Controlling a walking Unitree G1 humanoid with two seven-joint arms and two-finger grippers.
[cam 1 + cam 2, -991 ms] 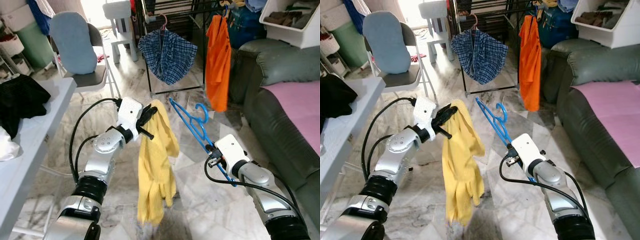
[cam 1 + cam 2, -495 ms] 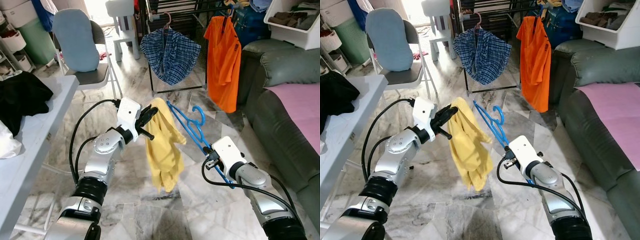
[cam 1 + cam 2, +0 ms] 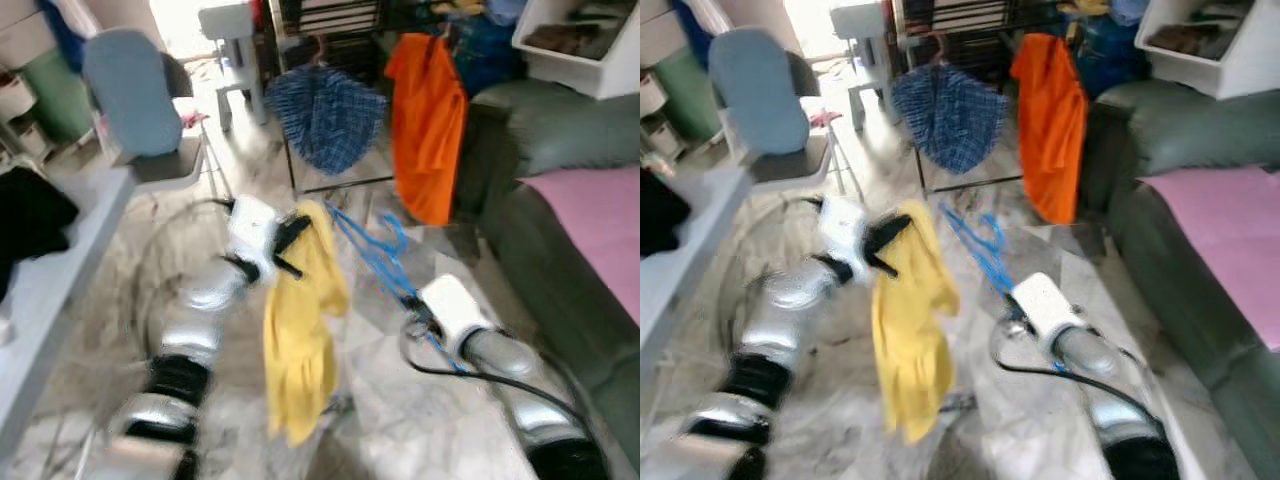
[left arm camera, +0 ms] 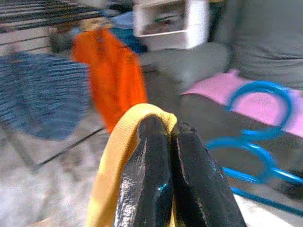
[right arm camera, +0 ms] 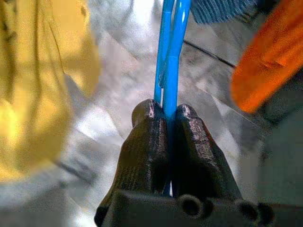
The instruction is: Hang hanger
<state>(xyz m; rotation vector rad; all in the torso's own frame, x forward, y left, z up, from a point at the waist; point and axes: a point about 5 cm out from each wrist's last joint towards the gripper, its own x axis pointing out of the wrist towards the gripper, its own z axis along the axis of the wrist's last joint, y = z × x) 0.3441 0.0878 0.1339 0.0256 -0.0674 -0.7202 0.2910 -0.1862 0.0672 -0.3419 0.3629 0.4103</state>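
Robot holding a yellow garment and a blue hanger, blurred.
Left gripper (image 4: pixel 163 142) pinches the garment (image 3: pixel 298 330); right gripper (image 5: pixel 163 120) clamps the hanger (image 3: pixel 375 250), just beside the garment.

Head views motion-blurred; silver left arm (image 3: pixel 190 320) smeared. Blue plastic hanger (image 5: pixel 170 52) cut off by frame edge. Yellow cloth garment (image 4: pixel 111 165) likewise cropped.

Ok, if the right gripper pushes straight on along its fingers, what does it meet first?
Probably the floor ahead. The right gripper is shut on the blue hanger, which leads, with the checked garment beside that line. Depth is unclear.
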